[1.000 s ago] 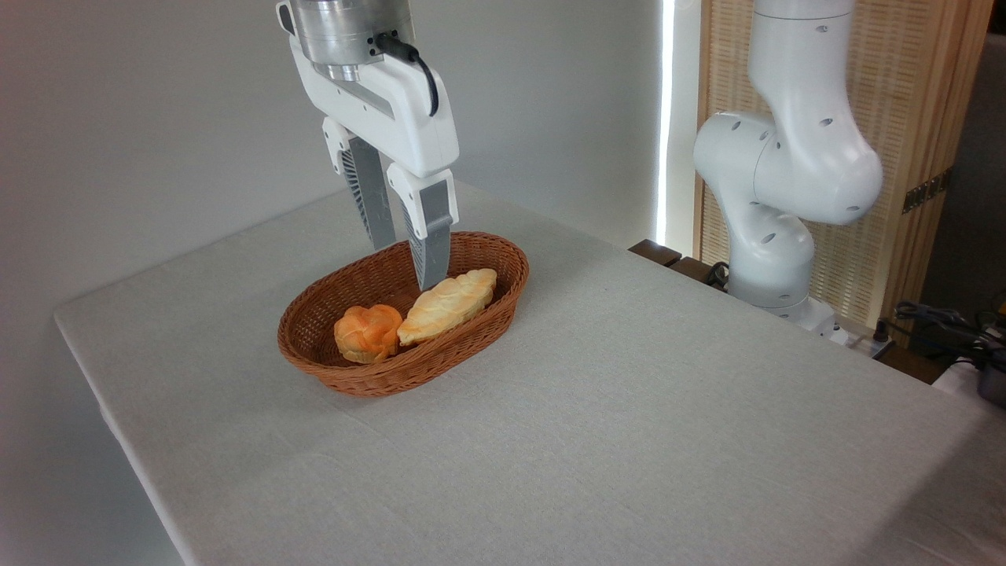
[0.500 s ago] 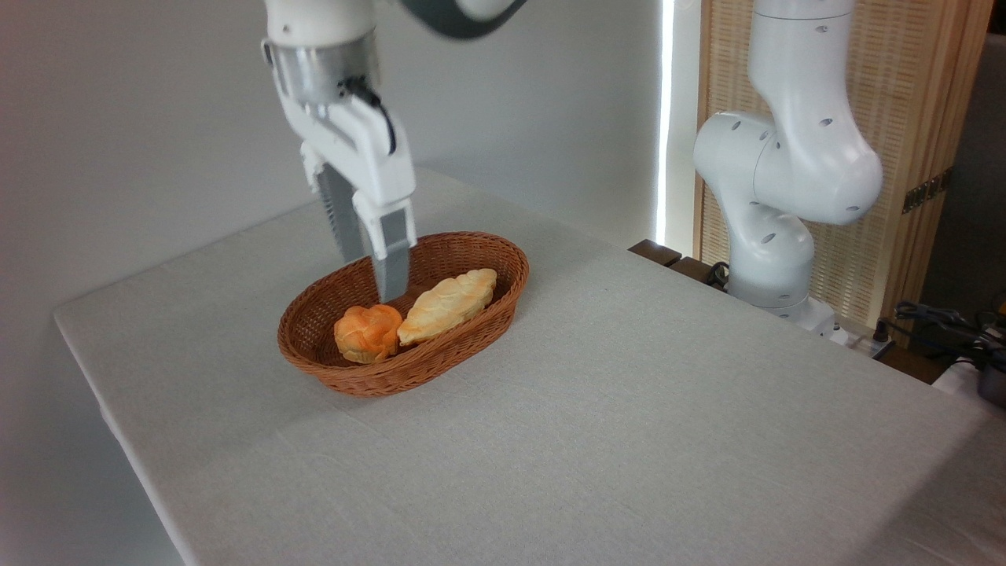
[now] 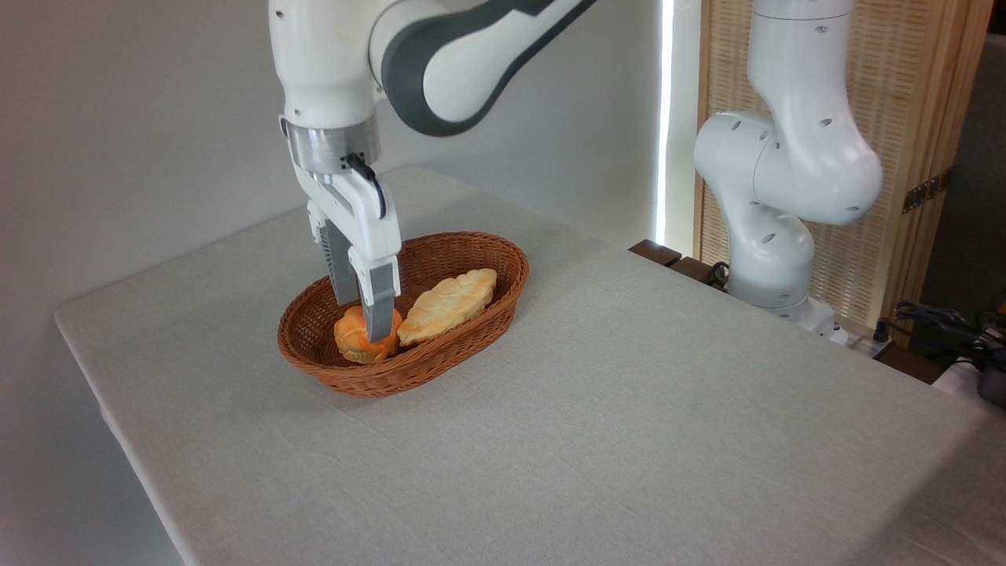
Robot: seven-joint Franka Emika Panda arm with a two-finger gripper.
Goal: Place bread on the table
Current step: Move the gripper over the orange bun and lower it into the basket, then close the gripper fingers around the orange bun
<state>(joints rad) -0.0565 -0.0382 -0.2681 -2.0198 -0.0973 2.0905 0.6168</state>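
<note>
The bread (image 3: 350, 338), a small round orange bun, lies in the left end of a brown wicker basket (image 3: 503, 259) on the grey-white table (image 3: 597, 409). My gripper (image 3: 361, 321) points straight down into the basket and stands open, with one finger in front of the bun and the other behind it. The near finger (image 3: 378, 303) hides the bun's right part. The bun still rests on the basket floor.
A longer pale-yellow leaf-shaped loaf (image 3: 449, 303) lies in the basket just right of the bun, touching it. The arm's white base (image 3: 786, 196) stands past the table's right far edge, with cables beside it.
My gripper has moved left and down, from above the pale loaf to around the orange bun. Both breads and the basket have stayed in place.
</note>
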